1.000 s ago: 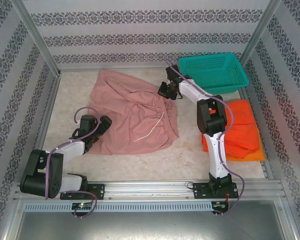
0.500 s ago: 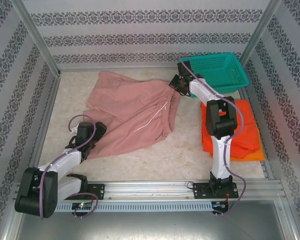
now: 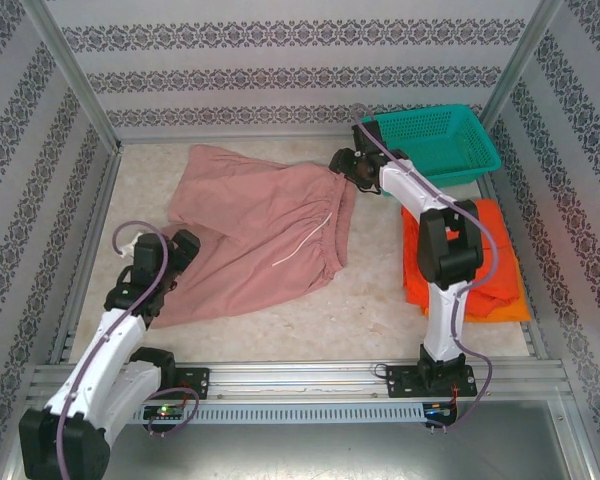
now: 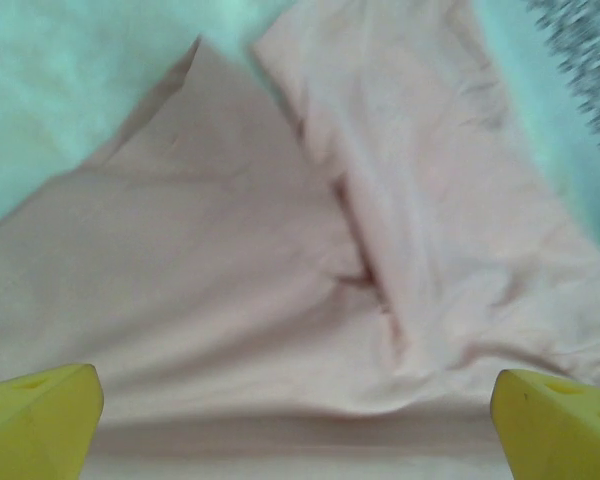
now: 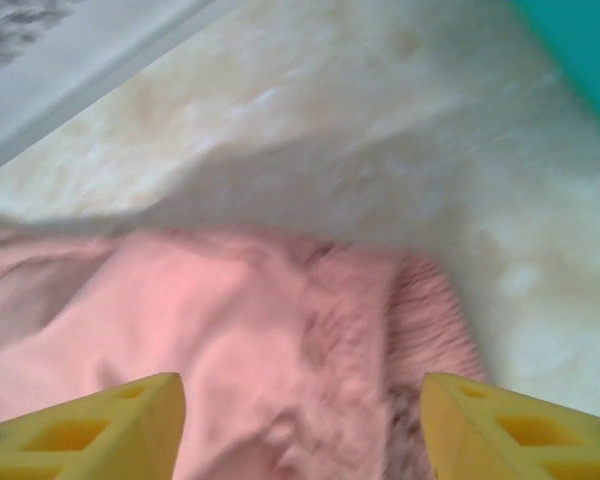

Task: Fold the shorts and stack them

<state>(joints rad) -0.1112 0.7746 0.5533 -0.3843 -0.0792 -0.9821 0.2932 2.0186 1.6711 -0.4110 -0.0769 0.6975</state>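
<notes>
pink shorts (image 3: 250,215), waist — prob. under R pincer (image 3: 339,164)

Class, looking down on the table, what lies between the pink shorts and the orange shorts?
Only a bare strip of table, seen in the top external view, separates the pink shorts from the orange shorts.

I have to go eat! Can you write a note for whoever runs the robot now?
Left gripper: open, over the pink shorts, near-left leg, holding nothing.
Right gripper: open at the waistband far corner, holding nothing.
Pink shorts lie spread mid-table, unfolded. Orange shorts and red-orange shorts lie piled at the right, apparently folded.
To do: fold the pink pair, stack it on that pile.
</notes>
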